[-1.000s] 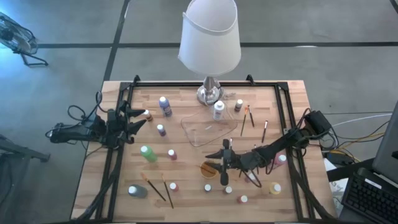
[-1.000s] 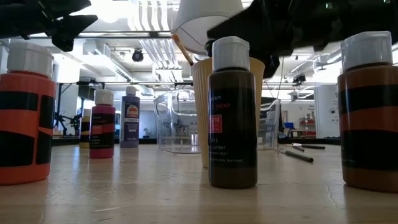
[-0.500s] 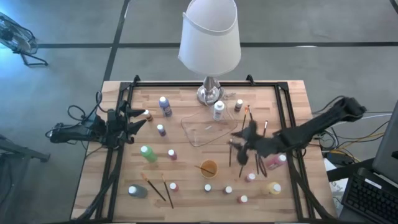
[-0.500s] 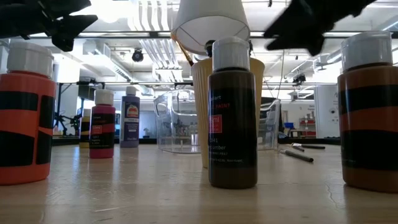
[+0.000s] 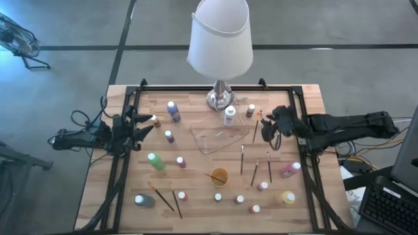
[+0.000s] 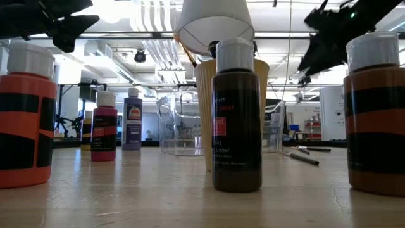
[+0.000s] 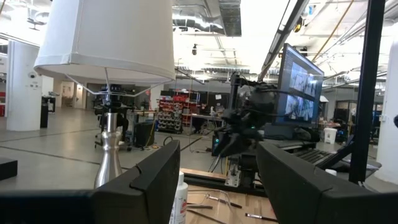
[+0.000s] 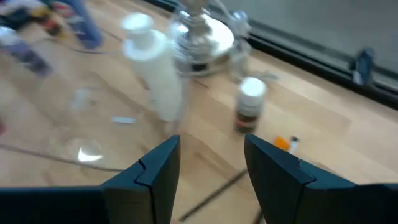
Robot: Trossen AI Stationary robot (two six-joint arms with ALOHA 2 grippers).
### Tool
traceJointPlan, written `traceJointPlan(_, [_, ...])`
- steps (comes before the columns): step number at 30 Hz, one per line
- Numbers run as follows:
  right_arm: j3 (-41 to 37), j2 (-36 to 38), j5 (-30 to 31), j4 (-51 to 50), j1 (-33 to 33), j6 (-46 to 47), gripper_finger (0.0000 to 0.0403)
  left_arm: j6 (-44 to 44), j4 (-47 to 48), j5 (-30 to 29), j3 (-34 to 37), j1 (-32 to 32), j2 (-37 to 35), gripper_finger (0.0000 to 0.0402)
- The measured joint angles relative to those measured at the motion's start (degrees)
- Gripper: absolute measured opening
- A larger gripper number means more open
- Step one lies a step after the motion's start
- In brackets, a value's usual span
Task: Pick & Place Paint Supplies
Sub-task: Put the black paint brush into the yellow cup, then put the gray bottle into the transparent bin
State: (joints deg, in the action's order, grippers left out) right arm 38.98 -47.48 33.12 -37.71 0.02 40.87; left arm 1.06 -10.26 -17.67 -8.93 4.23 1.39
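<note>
The right hand (image 5: 266, 128), fingers spread and empty, hovers over a brush (image 5: 256, 130) beside the clear tray (image 5: 199, 130), apparently lining up a pick; the left hand (image 5: 145, 123) waits spread at the counter (image 5: 196, 209) edge.

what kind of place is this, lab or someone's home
Most likely a robotics lab or workshop, not a home: exposed ceiling ducts, a computer monitor beside the wooden table, and red storage shelving across an open concrete floor.

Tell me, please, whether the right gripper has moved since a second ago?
Yes. The right gripper moved from the orange cup toward the lamp end.
</note>
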Motion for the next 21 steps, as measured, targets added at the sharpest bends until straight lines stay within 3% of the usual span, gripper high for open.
traceJointPlan(4, [0.0, -1.1, -7.2, 0.4, -10.2, -5.1, 0.0172, 0.0, 0.0, 0.0, 0.0, 0.0, 0.0, 0.0218])
traceJointPlan(11, [0.0, -4.7, -12.5, 1.0, -23.6, -10.6, 0.0191, 0.0, 0.0, 0.0, 0.0, 0.0, 0.0, 0.0218])
traceJointPlan(21, [-0.1, -11.9, -15.8, 10.3, -26.4, -18.5, 0.0206, 0.0, 0.0, 0.0, 0.0, 0.0, 0.0, 0.0218])
